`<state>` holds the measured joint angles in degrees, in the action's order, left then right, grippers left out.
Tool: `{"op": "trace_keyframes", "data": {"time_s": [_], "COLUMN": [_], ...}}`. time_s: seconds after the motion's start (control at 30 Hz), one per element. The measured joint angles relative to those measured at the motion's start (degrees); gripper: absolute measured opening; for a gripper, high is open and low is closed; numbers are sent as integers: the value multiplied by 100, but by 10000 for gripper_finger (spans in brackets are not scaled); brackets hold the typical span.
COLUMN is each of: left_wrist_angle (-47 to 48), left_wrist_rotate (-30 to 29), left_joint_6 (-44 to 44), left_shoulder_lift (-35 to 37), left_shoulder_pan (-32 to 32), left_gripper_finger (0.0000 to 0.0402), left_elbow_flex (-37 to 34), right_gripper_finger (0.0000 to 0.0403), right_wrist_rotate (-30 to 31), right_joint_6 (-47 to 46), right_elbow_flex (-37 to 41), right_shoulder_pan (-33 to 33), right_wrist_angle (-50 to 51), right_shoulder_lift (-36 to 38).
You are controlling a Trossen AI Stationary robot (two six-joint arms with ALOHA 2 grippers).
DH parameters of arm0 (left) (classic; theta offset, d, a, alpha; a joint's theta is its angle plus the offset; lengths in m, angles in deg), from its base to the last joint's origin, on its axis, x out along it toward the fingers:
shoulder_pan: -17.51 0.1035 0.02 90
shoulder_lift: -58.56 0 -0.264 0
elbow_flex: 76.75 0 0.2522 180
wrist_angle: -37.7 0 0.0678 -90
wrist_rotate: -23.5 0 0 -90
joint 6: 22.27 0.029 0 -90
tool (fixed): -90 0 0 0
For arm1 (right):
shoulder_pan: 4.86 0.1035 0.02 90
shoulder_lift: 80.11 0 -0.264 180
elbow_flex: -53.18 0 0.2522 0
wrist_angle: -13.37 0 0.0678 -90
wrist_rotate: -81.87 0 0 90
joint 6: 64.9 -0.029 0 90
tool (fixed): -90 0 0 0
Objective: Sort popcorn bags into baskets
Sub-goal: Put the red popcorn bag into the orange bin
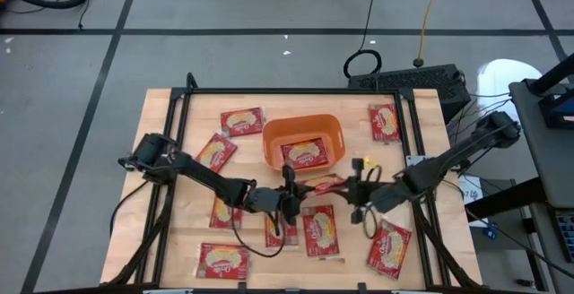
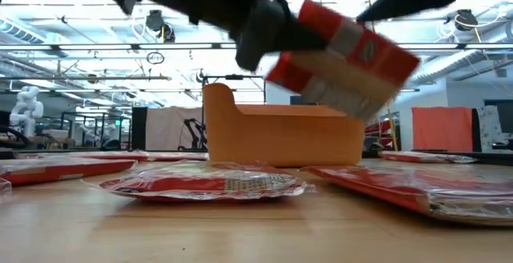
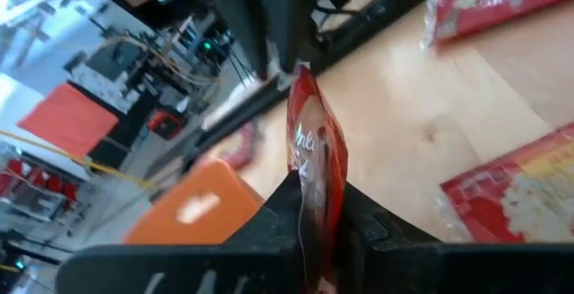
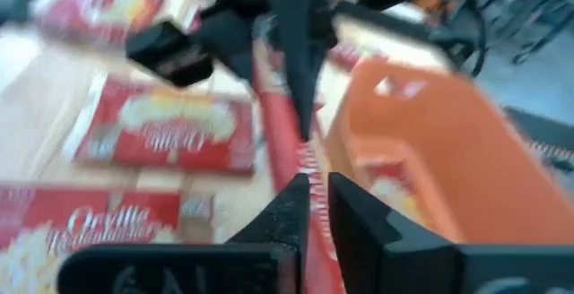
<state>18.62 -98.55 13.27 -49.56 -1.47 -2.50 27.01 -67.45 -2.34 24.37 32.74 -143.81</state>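
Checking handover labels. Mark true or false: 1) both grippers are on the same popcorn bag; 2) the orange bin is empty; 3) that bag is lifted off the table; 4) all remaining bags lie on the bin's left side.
1) True: the left gripper and right gripper each have fingers around one popcorn bag, from opposite ends.
2) False: the orange bin already has a packet inside.
3) True: the low view shows it in the air in front of the bin, tilted.
4) False: loose bags lie on both sides, for example one at the far right and one at the near left.
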Motion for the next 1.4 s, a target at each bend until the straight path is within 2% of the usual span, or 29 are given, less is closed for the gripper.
{"op": "trace_keyframes", "data": {"time_s": [0.13,0.3,0.47,0.6,0.73,0.87,0.97,1.17,1.4], "left_wrist_angle": [456,1185,1946,2035,2098,2245,2262,2383,2328], "left_wrist_rotate": [-37,-83,-74,238,1136,2579,3148,3206,2876], "left_joint_6": [416,1212,1593,1495,1266,887,803,1787,2522], "left_shoulder_lift": [564,1440,2208,2682,2979,2996,2837,2405,1825], "left_shoulder_pan": [0,97,452,908,1483,2062,2306,2393,2419], "left_gripper_finger": [42,27,27,37,33,24,23,33,34], "left_elbow_flex": [4,2,4,4,4,4,0,-109,-184], "right_gripper_finger": [71,86,84,84,84,84,84,84,84], "right_wrist_rotate": [386,433,1209,1568,1573,1571,1564,1397,1247], "right_joint_6": [157,226,305,367,546,564,560,416,431], "right_elbow_flex": [-2,28,336,802,1374,1941,2358,2956,3014], "right_shoulder_pan": [4,4,8,-4,-2,-2,-2,0,9], "right_wrist_angle": [116,308,182,-362,-1350,-2319,-3124,-4104,-4164], "right_shoulder_lift": [747,1332,1588,1675,1676,1678,1680,1678,1676]}}
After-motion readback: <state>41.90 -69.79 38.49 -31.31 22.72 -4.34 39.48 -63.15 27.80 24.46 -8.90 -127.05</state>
